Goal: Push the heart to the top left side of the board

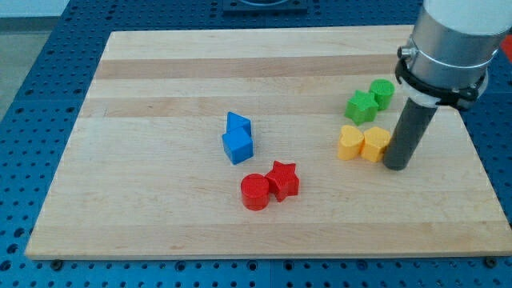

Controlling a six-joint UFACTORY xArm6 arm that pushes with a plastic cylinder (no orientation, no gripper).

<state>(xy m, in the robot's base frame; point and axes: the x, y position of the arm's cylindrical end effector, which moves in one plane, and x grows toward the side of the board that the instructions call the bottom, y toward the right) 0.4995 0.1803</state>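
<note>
Eight blocks lie on the table (160, 64) in four pairs: two blue blocks (238, 139) near the centre, a red cylinder (255, 192) touching a red star (282, 179) below them, a green star (361, 106) beside a green cylinder (382, 94) at the view's right, and two yellow blocks just below the greens. Of the yellow pair, the left one reads as the heart (350, 142); the right one, a yellow block (374, 144) of unclear shape, touches it. No gripper is fitted, so nothing opens or closes; my tip (396, 166) rests on the table against the right side of the yellow block, not against the heart itself. The heart sits right of centre, well apart from the top left region, so the task appears barely begun. A push from here would likely drive both yellow blocks together. A cleaner approach, as a judgement, is to place my tip at the heart's lower right edge, opposite the top left corner, and push along that diagonal. That line passes above the blue blocks; drifting low risks collecting them. Small corrections keep the heart centred on my tip.
</note>
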